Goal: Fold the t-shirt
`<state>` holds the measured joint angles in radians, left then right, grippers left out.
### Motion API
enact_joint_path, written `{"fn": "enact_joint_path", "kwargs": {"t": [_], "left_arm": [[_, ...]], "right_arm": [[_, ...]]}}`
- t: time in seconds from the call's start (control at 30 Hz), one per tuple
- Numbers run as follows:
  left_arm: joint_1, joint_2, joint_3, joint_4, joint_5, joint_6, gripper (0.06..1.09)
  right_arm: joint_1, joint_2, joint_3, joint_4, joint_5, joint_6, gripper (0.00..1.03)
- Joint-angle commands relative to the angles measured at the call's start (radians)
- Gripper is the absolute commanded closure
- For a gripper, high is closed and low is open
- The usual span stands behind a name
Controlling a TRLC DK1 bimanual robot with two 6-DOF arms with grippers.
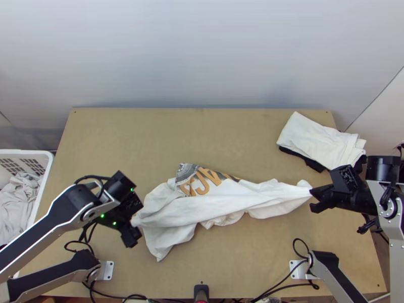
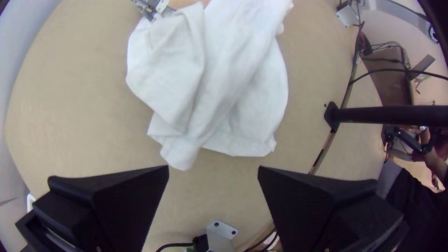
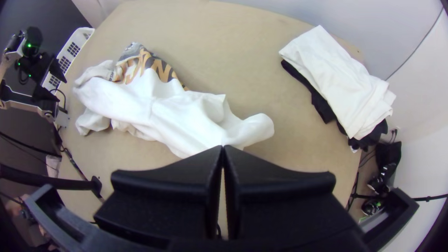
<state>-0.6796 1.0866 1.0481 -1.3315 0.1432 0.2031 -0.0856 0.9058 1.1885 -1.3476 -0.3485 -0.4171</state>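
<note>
A white t-shirt [image 1: 217, 202] with an orange and grey print lies bunched lengthwise across the middle of the table. At its right end my right gripper [image 1: 314, 198] is shut on a bit of its cloth; in the right wrist view the fingertips of the right gripper [image 3: 223, 148] meet at the shirt [image 3: 172, 116]. My left gripper [image 1: 135, 230] is at the shirt's left end. The left wrist view has the left gripper [image 2: 213, 170] open, its fingers wide apart, with a narrow corner of the shirt [image 2: 224, 70] pointing toward the gap.
Folded white cloth [image 1: 318, 141] lies over black cloth [image 1: 303, 157] at the table's back right corner. A white basket [image 1: 43, 194] holding light cloth stands off the left edge. Bare wood of the table [image 1: 177, 136] lies behind the shirt.
</note>
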Motion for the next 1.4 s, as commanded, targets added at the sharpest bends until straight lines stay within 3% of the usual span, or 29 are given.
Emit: {"fn": "enact_joint_path", "kwargs": {"t": [0.0,0.07,0.2,0.53,0.73,0.9,1.0,1.2,1.37], "left_arm": [[-0.008,-0.065,-0.088,-0.009,-0.057,0.016,0.16],[-0.003,-0.073,-0.111,0.014,-0.063,0.016,0.16],[0.005,-0.073,-0.146,0.075,-0.077,0.016,0.26],[0.025,-0.065,-0.194,0.184,-0.077,0.016,0.26],[0.031,-0.059,-0.221,0.253,-0.077,0.012,0.47],[0.045,-0.040,-0.247,0.287,-0.077,0.016,0.48],[0.045,-0.036,-0.264,0.316,-0.077,0.013,0.60],[0.060,-0.036,-0.278,0.333,-0.077,0.018,1.01],[0.117,-0.048,-0.270,0.322,-0.077,0.047,1.04]], "right_arm": [[0.001,-0.002,-0.009,0.019,-0.001,0.008,1.00],[0.004,-0.004,-0.007,0.019,-0.003,0.008,1.00],[0.027,-0.002,-0.001,0.021,-0.001,0.026,1.00],[0.027,-0.007,0.006,0.021,-0.001,0.032,1.00],[0.027,-0.010,0.005,0.021,-0.001,0.034,1.00],[0.027,-0.005,0.011,0.021,-0.001,0.034,1.00],[0.026,-0.002,0.011,0.022,-0.001,0.034,1.00],[0.026,0.010,0.020,0.027,-0.001,0.034,1.00],[0.026,0.015,0.023,0.030,-0.001,0.035,1.00]]}}
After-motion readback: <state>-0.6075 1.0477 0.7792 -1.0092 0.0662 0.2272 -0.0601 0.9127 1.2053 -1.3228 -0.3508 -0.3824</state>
